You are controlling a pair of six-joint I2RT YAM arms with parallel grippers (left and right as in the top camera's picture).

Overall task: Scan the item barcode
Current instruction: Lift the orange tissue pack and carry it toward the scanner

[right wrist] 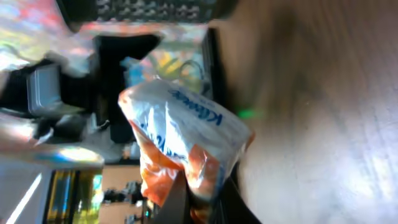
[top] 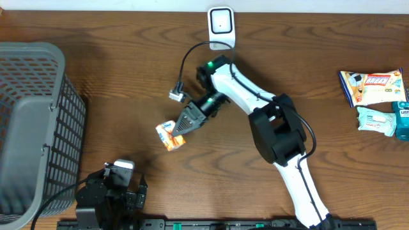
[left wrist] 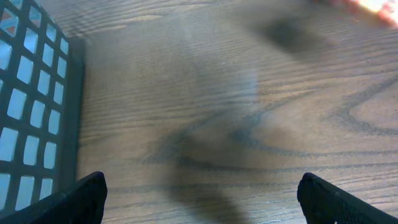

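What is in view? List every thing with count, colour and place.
table: one, brown wood, under everything
basket: one, grey, left edge
scanner: one, white, far edge, centre
tissue packet: one, orange and white, centre, gripped
snack packet: one, blue and orange, right edge
soft pack: one, pale green, right edge
teal pack: one, teal, cut off at right edge
left pincer: one, black, open, near edge by basket
right pincer: one, dark, shut on tissue packet

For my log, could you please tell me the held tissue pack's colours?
White and orange tissue pack, clearest in right wrist view.
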